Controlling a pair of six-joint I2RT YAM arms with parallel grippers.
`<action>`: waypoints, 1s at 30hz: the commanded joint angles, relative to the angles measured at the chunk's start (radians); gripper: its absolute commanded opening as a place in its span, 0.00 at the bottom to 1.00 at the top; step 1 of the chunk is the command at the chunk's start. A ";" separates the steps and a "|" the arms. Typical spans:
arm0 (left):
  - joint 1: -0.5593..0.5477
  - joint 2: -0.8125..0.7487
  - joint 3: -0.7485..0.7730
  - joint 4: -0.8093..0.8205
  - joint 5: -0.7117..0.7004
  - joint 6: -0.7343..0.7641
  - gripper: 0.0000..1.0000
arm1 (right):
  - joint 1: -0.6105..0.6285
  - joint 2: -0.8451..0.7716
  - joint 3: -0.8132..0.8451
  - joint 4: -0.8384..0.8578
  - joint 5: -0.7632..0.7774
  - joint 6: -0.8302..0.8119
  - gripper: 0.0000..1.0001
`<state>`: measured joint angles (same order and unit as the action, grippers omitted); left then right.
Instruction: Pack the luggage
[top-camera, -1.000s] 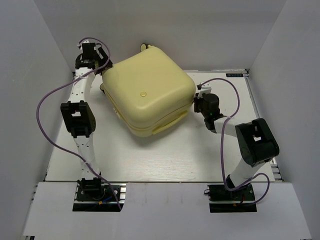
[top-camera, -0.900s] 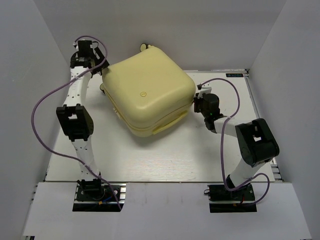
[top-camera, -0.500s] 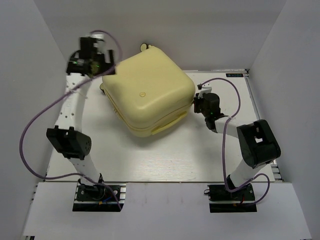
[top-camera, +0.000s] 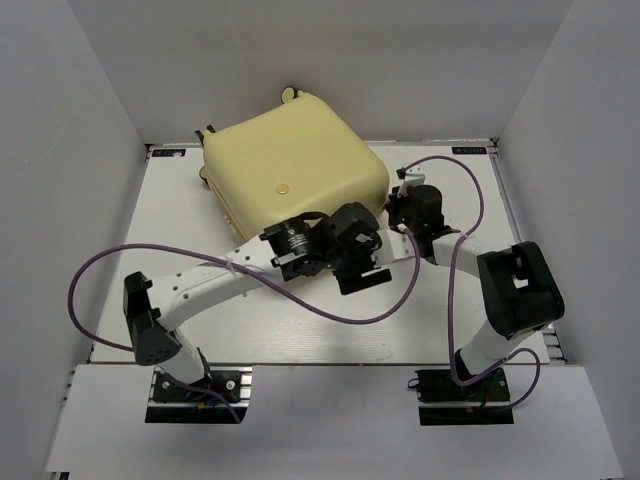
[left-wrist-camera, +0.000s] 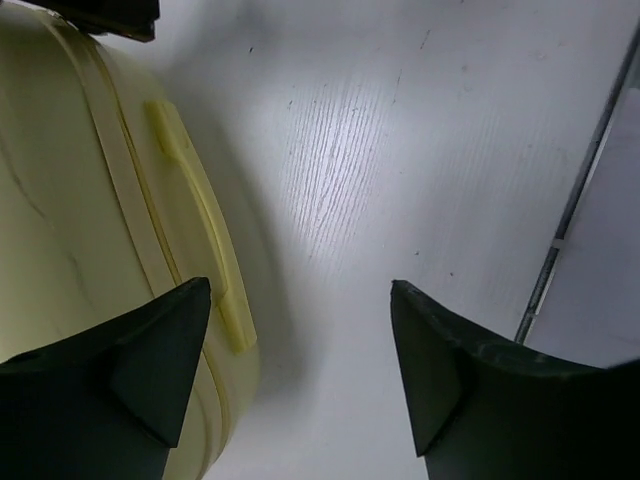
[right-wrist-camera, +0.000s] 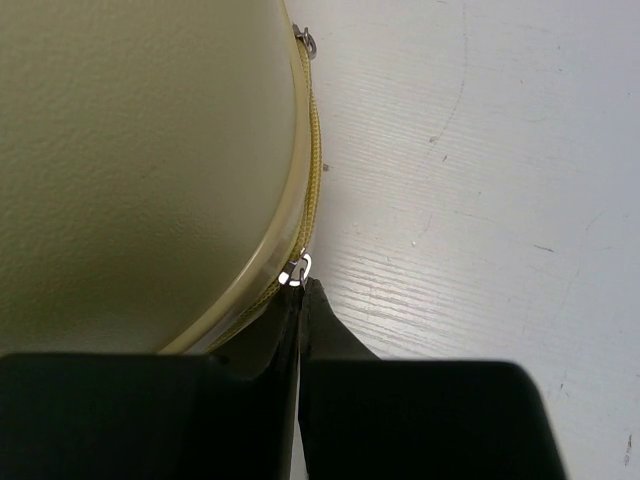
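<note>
The luggage (top-camera: 290, 180) is a pale yellow hard-shell suitcase lying closed at the back middle of the table, with wheels at its far edge. My left gripper (top-camera: 363, 270) hangs open and empty above the table beside the suitcase's front right side. In the left wrist view (left-wrist-camera: 300, 290) its jaws stand wide apart, with the suitcase's handle (left-wrist-camera: 195, 215) to the left. My right gripper (top-camera: 394, 207) is at the suitcase's right edge. In the right wrist view (right-wrist-camera: 302, 292) it is shut on a small metal zipper pull (right-wrist-camera: 297, 268) on the zipper seam.
A second zipper pull (right-wrist-camera: 305, 42) sits further along the seam. White enclosure walls (top-camera: 80, 150) stand left, right and behind. A metal rail (left-wrist-camera: 575, 190) runs along the table's right edge. Purple cables (top-camera: 330, 310) loop from both arms.
My left arm has swung from the suitcase's back left corner across to its front right side, gripper open. The right gripper has stayed at the suitcase's right edge.
</note>
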<state>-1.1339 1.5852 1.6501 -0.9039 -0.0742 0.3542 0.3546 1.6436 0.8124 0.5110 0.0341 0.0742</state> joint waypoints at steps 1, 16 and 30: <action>-0.003 0.061 -0.044 0.071 -0.053 -0.001 0.81 | 0.029 -0.025 0.021 -0.042 -0.168 0.047 0.00; 0.039 0.300 -0.179 0.384 -0.479 -0.110 0.60 | -0.009 -0.030 0.016 -0.065 -0.237 0.052 0.00; 0.108 0.370 -0.201 0.424 -0.578 -0.168 0.59 | -0.034 -0.039 -0.009 -0.075 -0.260 0.049 0.00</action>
<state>-1.0603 1.9320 1.4239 -0.4721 -0.6117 0.2459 0.3046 1.6367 0.8139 0.4866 -0.1123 0.0937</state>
